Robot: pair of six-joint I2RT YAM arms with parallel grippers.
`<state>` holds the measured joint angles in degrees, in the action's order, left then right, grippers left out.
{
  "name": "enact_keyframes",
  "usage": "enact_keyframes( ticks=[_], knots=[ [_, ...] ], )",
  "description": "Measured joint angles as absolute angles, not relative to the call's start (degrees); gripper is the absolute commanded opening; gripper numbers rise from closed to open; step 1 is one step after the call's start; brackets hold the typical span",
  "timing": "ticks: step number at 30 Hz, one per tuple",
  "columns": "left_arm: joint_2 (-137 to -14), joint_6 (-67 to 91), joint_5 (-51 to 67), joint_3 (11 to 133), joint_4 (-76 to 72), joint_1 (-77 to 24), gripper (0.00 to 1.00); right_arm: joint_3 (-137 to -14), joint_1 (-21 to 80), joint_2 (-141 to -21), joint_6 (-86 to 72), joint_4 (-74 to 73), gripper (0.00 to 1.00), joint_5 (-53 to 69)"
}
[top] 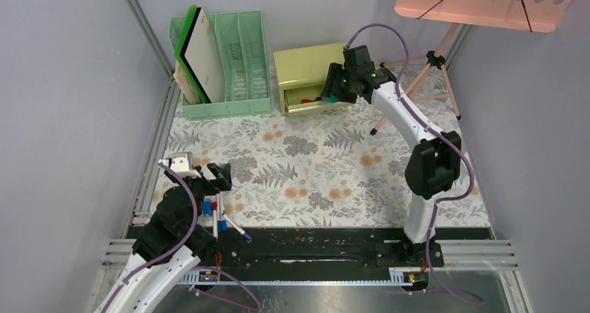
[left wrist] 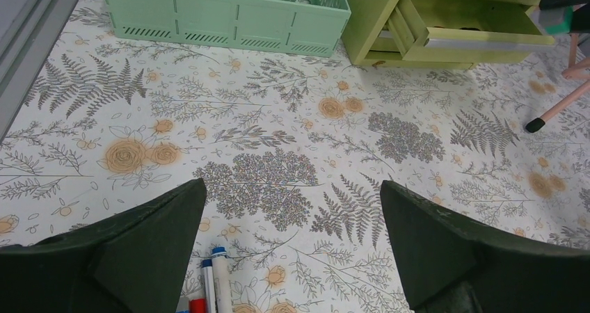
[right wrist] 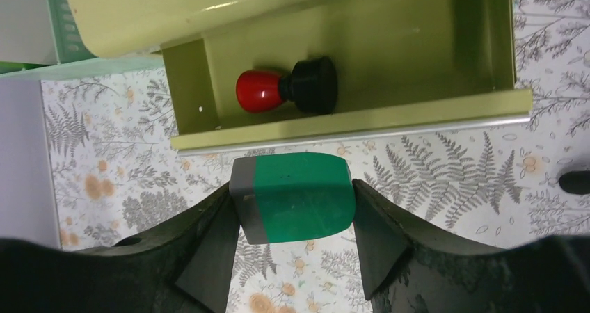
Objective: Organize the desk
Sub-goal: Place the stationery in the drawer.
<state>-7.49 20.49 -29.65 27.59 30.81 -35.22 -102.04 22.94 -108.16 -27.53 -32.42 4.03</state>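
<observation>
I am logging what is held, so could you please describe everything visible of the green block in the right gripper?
The green block is a round-cornered slab, matte green with a grey band at one end, seemingly plastic or rubber. The right gripper clamps its two sides, holding it over the desk outside the front of the open drawer. Nothing else touches it.

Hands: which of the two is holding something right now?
The right hand: at the open drawer, it grips a green and grey block between its fingers. The left hand is open and empty.
</observation>
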Motion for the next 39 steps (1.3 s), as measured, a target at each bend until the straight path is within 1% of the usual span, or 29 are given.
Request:
enact_keyframes(
  ticks=[9,15,19,30,34,36,39],
  knots=[
    [-6.74,20.18,-29.12,27.59,30.76,-35.24,0.99,-109.65,22.96,-113.62,-24.38,-30.33,0.34,0.97],
    [-6.72,19.73,-28.97,27.57,30.79,-35.24,0.99,-114.04,22.94,-117.16,-23.46,-29.95,0.37,-0.89],
    [-6.26,19.46,-28.73,27.59,30.76,-35.24,0.99,-114.19,22.94,-118.54,-23.46,-29.91,0.37,-0.82],
    [-5.72,19.22,-28.58,27.59,30.74,-35.24,0.99,-109.86,22.94,-119.24,-24.45,-26.57,0.41,-1.23],
    [-5.72,19.11,-28.47,27.59,30.72,-35.24,0.99,-109.06,22.94,-119.24,-24.47,-26.15,0.47,-2.04],
    [-5.72,19.00,-28.42,27.59,30.72,-35.24,0.99,-108.55,22.94,-119.24,-24.43,-25.96,0.56,-2.07],
    [-5.72,18.85,-28.25,27.57,30.72,-35.24,0.99,-107.90,22.94,-119.24,-24.16,-25.91,0.65,-2.09]
  ],
)
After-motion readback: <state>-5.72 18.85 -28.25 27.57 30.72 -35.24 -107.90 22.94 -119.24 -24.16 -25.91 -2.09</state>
